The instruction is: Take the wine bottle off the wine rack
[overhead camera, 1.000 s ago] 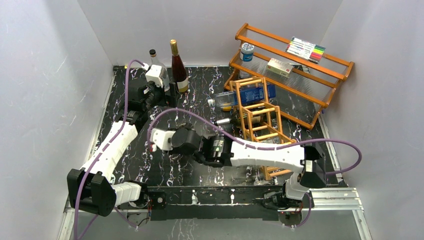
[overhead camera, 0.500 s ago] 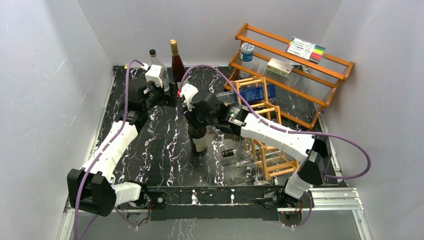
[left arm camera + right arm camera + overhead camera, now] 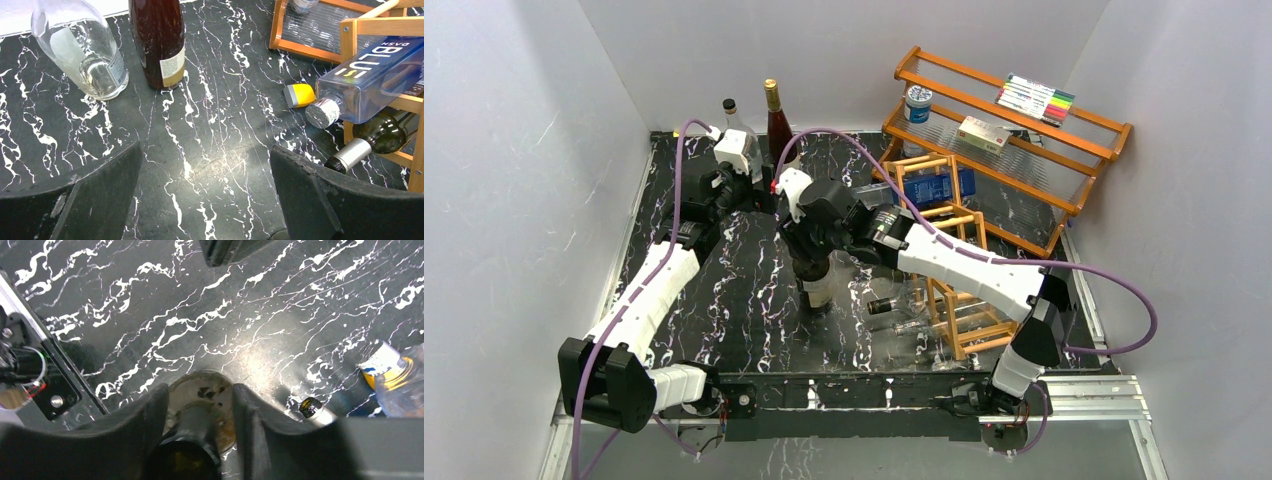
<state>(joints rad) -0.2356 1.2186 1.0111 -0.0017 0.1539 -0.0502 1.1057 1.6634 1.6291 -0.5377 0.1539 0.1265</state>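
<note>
Table (image 3: 724, 290): black marble-patterned top with white veins, filling the middle of the overhead view.

Shelf (image 3: 1105, 165): two tiers, orange wood rails with clear panels, upper right. It holds a round tin (image 3: 917, 103), a flat box (image 3: 984, 133) and a pack of markers (image 3: 1036, 98).

Rack (image 3: 949, 222): lattice of thin orange-brown wooden bars in square cells, right of centre and in front of the shelf. An upper cell holds a square-sided blue bottle (image 3: 375, 75) lying flat with a silver cap. The cell below holds a dark green bottle (image 3: 382, 135) with a silver foil neck.

Right gripper (image 3: 199, 425): centre of the overhead view, black fingers (image 3: 150, 425) opening on either side of the wine bottle's neck.

Wine bottle (image 3: 819, 290): dark glass with a pale label, upright, out of the rack and just to its left, in the middle of the table.

Left gripper (image 3: 205, 155): upper left of the overhead view, fingers spread wide with nothing between them.

Brown bottle (image 3: 157, 40): gold foil top and cream label, upright at the back edge.

Clear bottle (image 3: 82, 50): rounded glass, standing just left of the brown bottle.
</note>
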